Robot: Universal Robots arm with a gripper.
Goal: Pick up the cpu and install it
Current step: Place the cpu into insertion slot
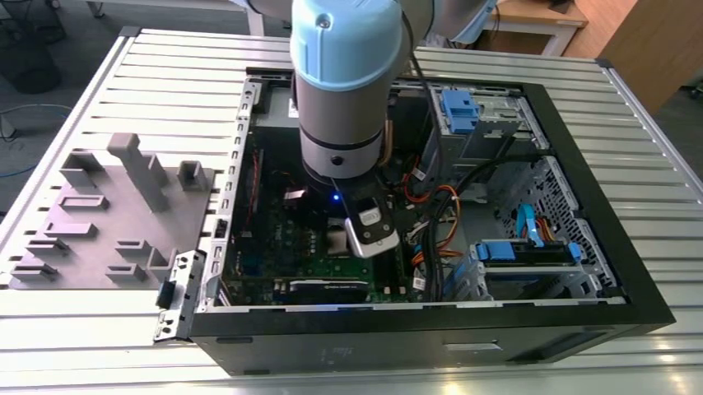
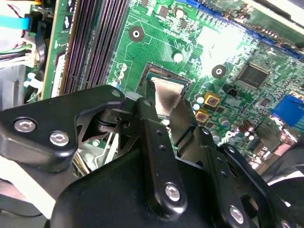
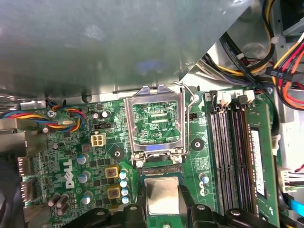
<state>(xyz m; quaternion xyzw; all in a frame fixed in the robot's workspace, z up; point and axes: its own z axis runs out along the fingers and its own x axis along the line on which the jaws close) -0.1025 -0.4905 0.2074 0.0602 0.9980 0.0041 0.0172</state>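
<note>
- Inside the open computer case (image 1: pixel 621 271) on a slatted metal table (image 1: pixel 165 66), we see 1 robot arm (image 1: pixel 341 82) reaching straight down to the green circuit board (image 3: pixel 85 156).
- In the first wrist view, the gripper (image 3: pixel 163 205) is clamped on the cpu (image 3: pixel 163 194), with its 2 black fingers (image 2: pixel 149 128) pressed against opposite edges of the chip.
- The cpu's dull silver top faces up, and it sits level over the socket opening on the board. We cannot tell whether it rests in the socket or hangs just above it.
- Just beside the cpu, the silver socket frame (image 3: pixel 154 121) stands flipped open, with green board showing through its window.
- Long dark memory slots (image 3: pixel 228 147) run beside the socket, and coloured wires (image 3: pixel 285 61) bunch near them by the case wall.
- On the exterior view's left, a grey plastic tray of blocks (image 1: pixel 110 214) lies on the table, well apart from the gripper.
</note>
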